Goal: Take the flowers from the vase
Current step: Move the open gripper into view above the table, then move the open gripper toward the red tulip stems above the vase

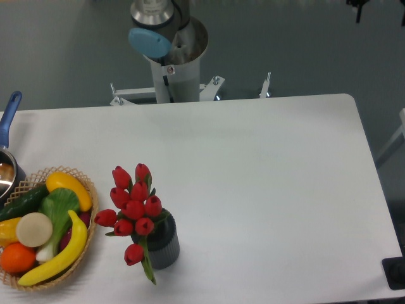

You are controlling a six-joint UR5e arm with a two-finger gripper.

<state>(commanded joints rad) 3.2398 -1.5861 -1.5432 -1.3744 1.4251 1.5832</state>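
Note:
The flowers [133, 209], a bunch of red tulip buds with green stems and leaves, stand in the vase [163, 244], a small dark grey ribbed cylinder near the table's front left. The buds lean left and spread wider than the vase, covering its mouth. The arm's base column [174, 63] shows behind the table's far edge. The gripper's fingertips just show at the top right corner.
A woven wicker basket [87, 256] with a banana, orange, cucumber and other produce sits left of the vase. A pot with a blue handle [9, 114] is at the left edge. The white table [266, 190] stretches to the right.

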